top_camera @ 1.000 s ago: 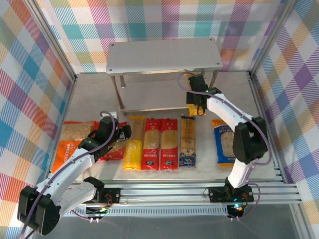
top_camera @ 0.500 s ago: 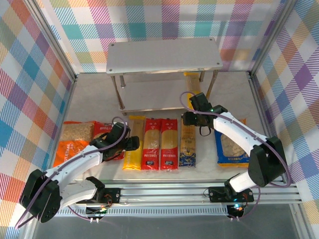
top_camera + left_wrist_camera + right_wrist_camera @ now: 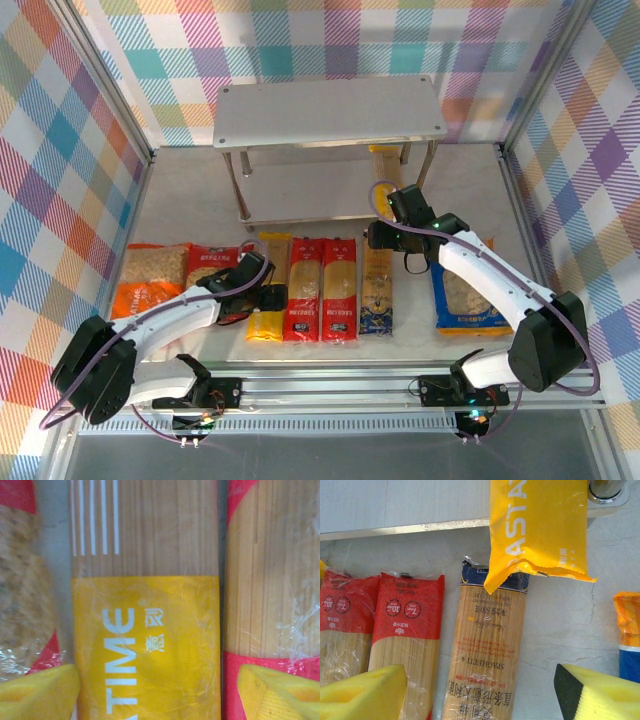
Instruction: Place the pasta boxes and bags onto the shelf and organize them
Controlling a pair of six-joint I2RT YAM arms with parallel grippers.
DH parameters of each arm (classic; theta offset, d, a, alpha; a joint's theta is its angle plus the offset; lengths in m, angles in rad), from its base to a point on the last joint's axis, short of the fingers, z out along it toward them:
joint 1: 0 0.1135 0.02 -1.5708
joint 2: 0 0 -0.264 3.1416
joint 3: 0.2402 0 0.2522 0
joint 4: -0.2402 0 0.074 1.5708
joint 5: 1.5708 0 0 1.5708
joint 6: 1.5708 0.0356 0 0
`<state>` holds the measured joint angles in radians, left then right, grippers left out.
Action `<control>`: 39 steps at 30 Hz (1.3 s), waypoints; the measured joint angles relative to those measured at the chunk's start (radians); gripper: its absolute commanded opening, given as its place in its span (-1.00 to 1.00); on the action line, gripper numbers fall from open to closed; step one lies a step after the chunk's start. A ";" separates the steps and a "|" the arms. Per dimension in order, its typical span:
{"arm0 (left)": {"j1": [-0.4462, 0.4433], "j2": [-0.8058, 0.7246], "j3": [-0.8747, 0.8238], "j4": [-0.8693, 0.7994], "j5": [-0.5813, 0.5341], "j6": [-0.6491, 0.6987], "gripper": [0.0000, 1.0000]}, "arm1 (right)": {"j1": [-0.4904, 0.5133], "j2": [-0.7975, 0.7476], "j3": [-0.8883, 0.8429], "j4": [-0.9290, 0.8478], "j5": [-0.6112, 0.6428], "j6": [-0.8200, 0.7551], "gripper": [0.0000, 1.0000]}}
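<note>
Over the counter's front row, the left end effector (image 3: 159, 695) hangs spread, its yellow pads (image 3: 40, 695) straddling a yellow spaghetti pack (image 3: 145, 645) that lies flat between the red bag (image 3: 20, 580) and a red pack (image 3: 270, 580). The right end effector (image 3: 480, 692), wide and empty, hovers above the dark blue pack (image 3: 485, 655). Another yellow pack (image 3: 535, 525) lies on the shelf's lower board (image 3: 395, 505), its end past the edge.

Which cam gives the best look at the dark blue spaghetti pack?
Top external: the dark blue spaghetti pack shows at nearly full length, lying between a red pack and the blue bag. Right wrist shows its far half close up with legible print, its end hidden behind a yellow pack.
</note>
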<state>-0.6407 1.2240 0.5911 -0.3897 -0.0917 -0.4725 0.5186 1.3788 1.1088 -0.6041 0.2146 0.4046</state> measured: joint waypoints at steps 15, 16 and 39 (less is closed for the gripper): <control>-0.014 0.112 0.006 0.036 -0.025 -0.015 0.57 | 0.000 -0.045 0.000 -0.002 0.000 0.000 0.60; -0.015 0.118 0.008 0.037 -0.026 -0.018 0.50 | 0.000 -0.045 0.000 -0.002 0.000 0.000 0.60; -0.016 0.107 0.061 0.108 0.002 -0.032 -1.00 | 0.000 -0.093 0.000 -0.010 0.004 0.000 0.64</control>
<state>-0.6567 1.3308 0.6521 -0.2821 -0.0902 -0.5049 0.5186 1.2854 1.1088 -0.6144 0.2184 0.4046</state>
